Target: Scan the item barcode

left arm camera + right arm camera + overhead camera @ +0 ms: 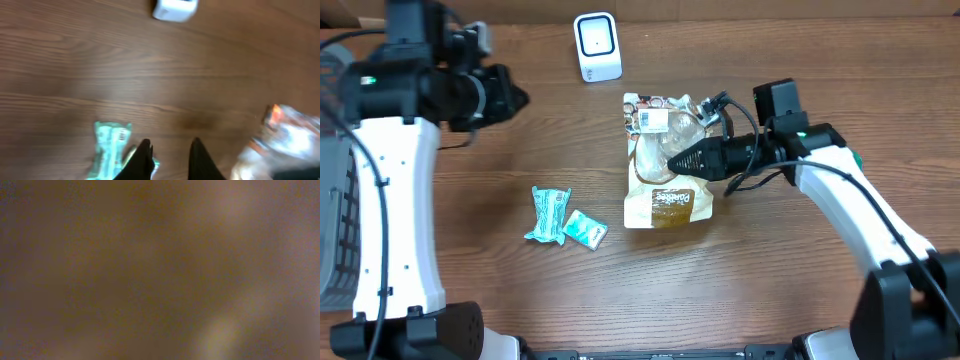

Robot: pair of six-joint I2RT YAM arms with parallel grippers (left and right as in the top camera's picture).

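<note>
A clear snack bag (pixel 665 195) with a brown label is held up over mid-table; in the left wrist view the bag (pixel 287 137) is a blur at the right. My right gripper (pixel 672 164) reaches in from the right, its dark tips shut in the crumpled film at the bag's middle. The right wrist view is only a brown blur. The white scanner (pixel 597 46) stands at the back, and the scanner (pixel 175 9) also shows at the top of the left wrist view. My left gripper (pixel 520 98) hovers high at the back left. In its own view the left gripper (pixel 170 142) is open and holds nothing.
Two teal packets (pixel 548 213) (pixel 586 231) lie left of the bag; one teal packet (pixel 107 150) shows just left of my left fingers. A grey basket (pixel 332 200) stands at the table's left edge.
</note>
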